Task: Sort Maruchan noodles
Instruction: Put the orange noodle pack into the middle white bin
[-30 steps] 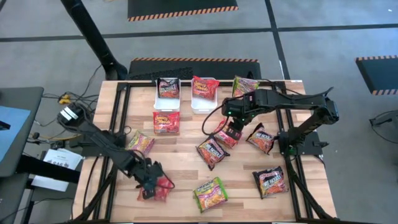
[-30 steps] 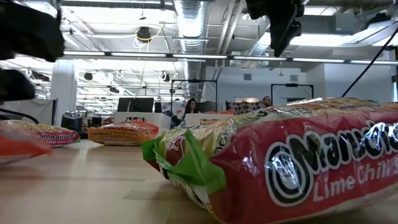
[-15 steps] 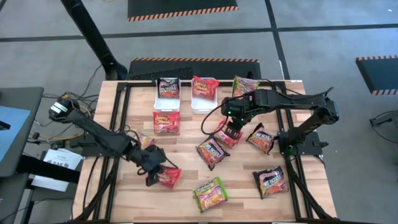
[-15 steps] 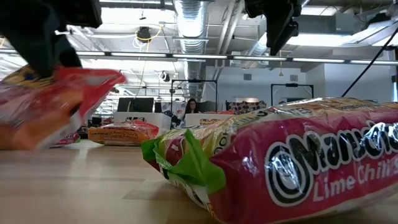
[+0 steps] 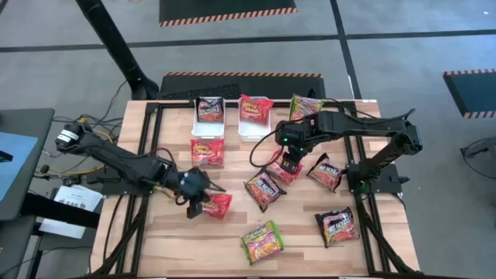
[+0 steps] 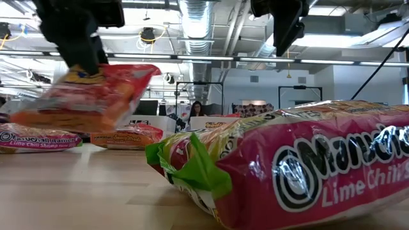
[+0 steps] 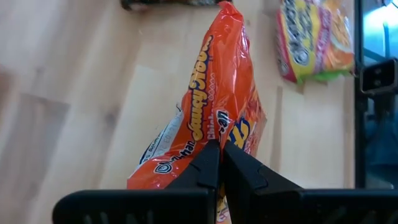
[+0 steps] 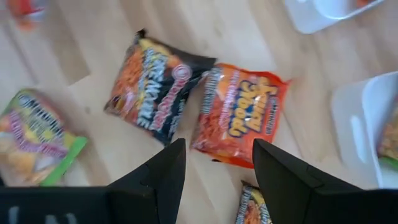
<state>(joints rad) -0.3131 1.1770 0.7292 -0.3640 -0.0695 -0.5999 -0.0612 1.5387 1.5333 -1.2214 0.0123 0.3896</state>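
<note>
My left gripper (image 5: pixel 201 204) is over the near-left middle of the table, shut on a red-orange Maruchan packet (image 5: pixel 218 205), which hangs above the wood in the low view (image 6: pixel 89 96). My right gripper (image 5: pixel 286 161) hovers open above another red-orange packet (image 8: pixel 239 115) that lies flat beside a dark packet (image 8: pixel 155 87). Three white bins (image 5: pixel 208 122) (image 5: pixel 254 125) stand at the far edge with packets in them. Other packets lie flat on the table: red (image 5: pixel 207 151), dark (image 5: pixel 324 172) (image 5: pixel 338 226), green (image 5: pixel 262 240) (image 5: pixel 304 106). My left gripper (image 7: pixel 221 155) pinches the red-orange packet between its two shut fingers at one edge (image 7: pixel 214 134). The fingers come from above in the low view, on the packet's upper edge (image 6: pixel 83 75). The packet is lifted clear of the table and hangs tilted below the fingers.
A lime-chili packet (image 6: pixel 38 137) lies at the left under my left arm. Another lime-chili packet (image 6: pixel 287 172) fills the near foreground of the low view. Black frame rails (image 5: pixel 152 139) (image 5: pixel 364 201) run along both sides. Bare wood shows at the near-left part (image 5: pixel 155 240).
My left gripper has risen from the near-left part of the table and moved toward the far edge and the right, carrying the red-orange packet from the wood up clear of it. The right arm has kept still.
</note>
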